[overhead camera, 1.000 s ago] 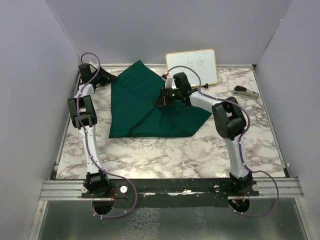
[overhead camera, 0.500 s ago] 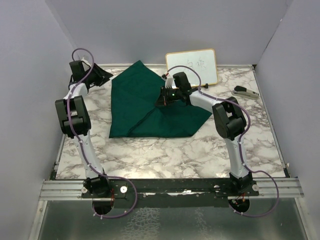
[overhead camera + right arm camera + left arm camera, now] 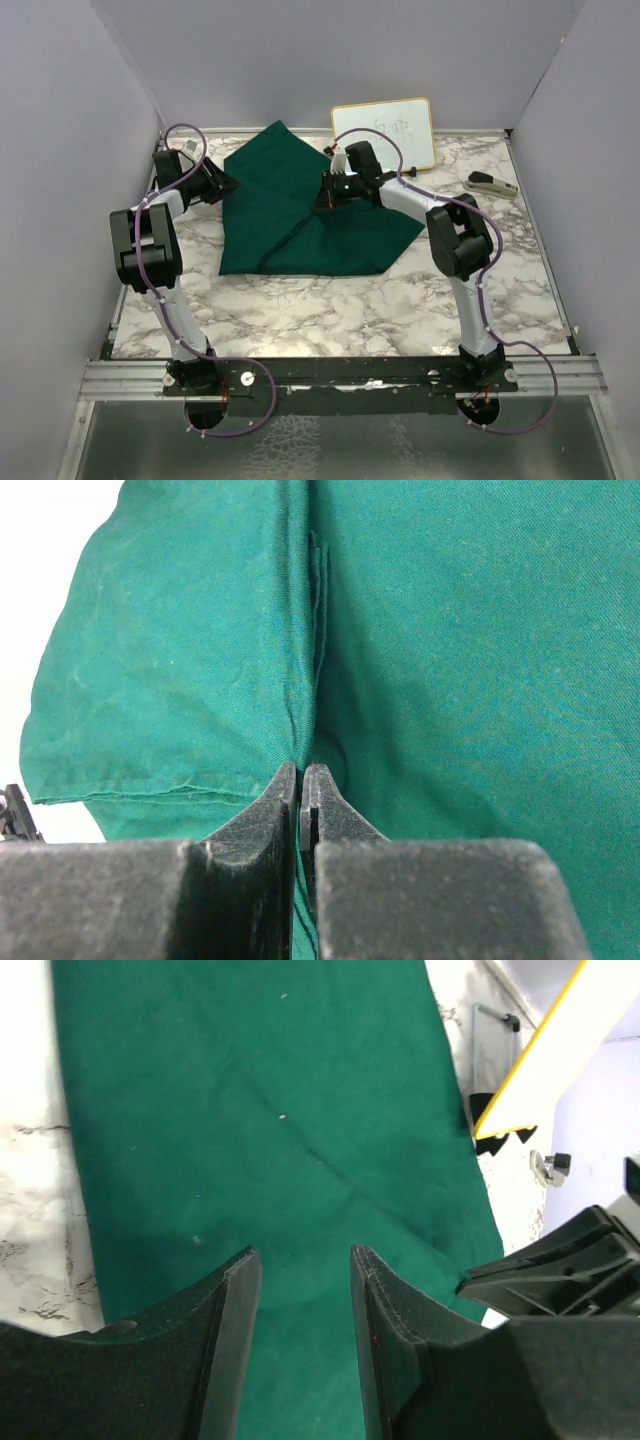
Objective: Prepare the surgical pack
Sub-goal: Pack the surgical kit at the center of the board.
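The dark green cloth sheet (image 3: 290, 215) lies folded over in the middle of the marble table. My right gripper (image 3: 325, 192) is shut on a pinched ridge of the green cloth (image 3: 420, 630) near its centre fold, fingertips (image 3: 288, 780) pressed together with cloth between them. My left gripper (image 3: 222, 183) is open at the cloth's left edge, its fingers (image 3: 235, 1280) apart just above the green cloth (image 3: 270, 1110), holding nothing. The steel tray, the instruments and the gauze squares are hidden or out of view.
A gold-framed whiteboard (image 3: 385, 130) leans at the back of the table; its yellow edge (image 3: 540, 1050) shows in the left wrist view. A small dark and silver tool (image 3: 490, 183) lies at the back right. Grey walls enclose the table (image 3: 400, 300).
My left arm has moved from the back-left corner to the cloth's left edge. The right gripper has stayed put, still pinching the cloth.
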You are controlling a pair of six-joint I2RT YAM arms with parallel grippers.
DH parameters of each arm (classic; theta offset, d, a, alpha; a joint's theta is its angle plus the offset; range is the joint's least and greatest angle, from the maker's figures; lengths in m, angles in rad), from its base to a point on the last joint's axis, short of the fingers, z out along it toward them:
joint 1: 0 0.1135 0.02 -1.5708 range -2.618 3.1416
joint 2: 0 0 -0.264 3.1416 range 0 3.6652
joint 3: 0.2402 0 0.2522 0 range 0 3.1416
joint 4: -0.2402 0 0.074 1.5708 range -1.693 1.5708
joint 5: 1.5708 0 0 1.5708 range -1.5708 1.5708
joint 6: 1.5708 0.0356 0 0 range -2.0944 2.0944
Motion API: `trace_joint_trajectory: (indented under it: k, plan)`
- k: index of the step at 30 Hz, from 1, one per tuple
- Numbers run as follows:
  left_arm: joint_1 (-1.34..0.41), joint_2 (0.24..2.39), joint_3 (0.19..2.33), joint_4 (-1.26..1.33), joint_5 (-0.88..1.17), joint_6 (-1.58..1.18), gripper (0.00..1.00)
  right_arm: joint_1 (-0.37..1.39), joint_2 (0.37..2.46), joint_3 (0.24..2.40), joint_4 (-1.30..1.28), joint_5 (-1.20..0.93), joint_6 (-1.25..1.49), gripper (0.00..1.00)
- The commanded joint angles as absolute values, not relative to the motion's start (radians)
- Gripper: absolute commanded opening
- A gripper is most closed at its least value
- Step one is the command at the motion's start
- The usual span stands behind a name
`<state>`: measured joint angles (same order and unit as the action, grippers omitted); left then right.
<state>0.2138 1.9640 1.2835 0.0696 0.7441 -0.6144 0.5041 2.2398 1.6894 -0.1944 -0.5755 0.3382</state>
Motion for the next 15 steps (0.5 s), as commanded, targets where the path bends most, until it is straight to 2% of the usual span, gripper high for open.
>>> trace_joint_trajectory:
  k: [1, 5, 9, 15]
  plan:
    - [0.218, 2.015, 1.294, 0.085, 0.797, -0.579, 0.41, 0.490, 2.194, 1.681, -0.206, -0.532, 0.310, 0.04]
    - [0.218, 2.075, 1.280, 0.008, 0.779, -0.550, 0.34, 0.491, 2.189, 1.669, -0.198, -0.527, 0.314, 0.04]
    - [0.227, 2.157, 1.316, -0.062, 0.696, -0.492, 0.33, 0.491, 2.189, 1.667, -0.193, -0.530, 0.308, 0.04]
    - [0.239, 2.323, 1.490, -0.063, 0.675, -0.520, 0.32, 0.490, 2.200, 1.653, -0.166, -0.549, 0.319, 0.04]
